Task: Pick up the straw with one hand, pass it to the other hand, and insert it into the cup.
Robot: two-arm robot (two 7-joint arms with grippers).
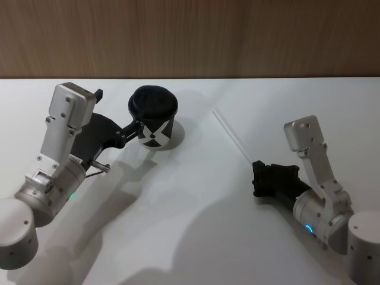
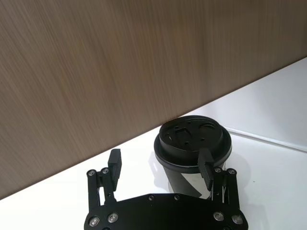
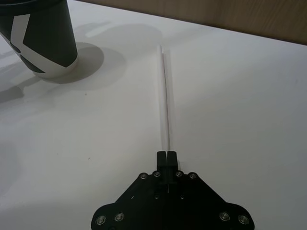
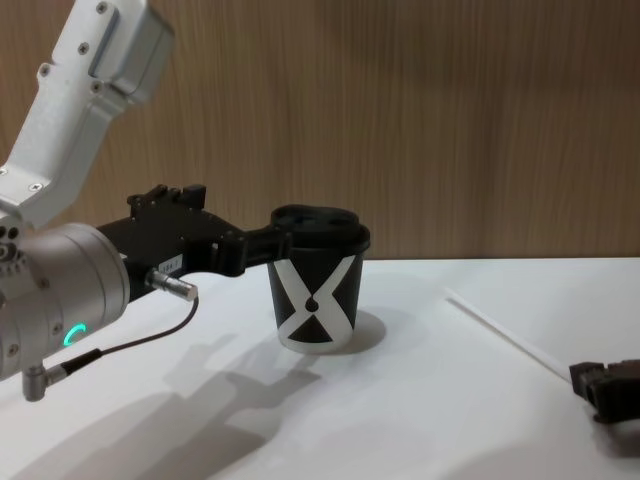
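White worktop [image 1: 196, 237]: my right gripper [image 3: 166, 155] has its fingers pinched on the straw [image 3: 165, 96] end. I'd lift level toward the left gripper [image 2: 161, 162], fingers spread beside the cup [image 1: 155, 133].

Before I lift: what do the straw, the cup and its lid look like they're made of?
The straw: thin, white, semi-gloss, likely plastic, its near end held by the right gripper. The cup: matte black printed wall, probably paper. Its lid: moulded black with embossed shapes and slight sheen, likely plastic; the left gripper is open beside it.

White X [image 4: 293, 280] on the cup [image 4: 320, 235]
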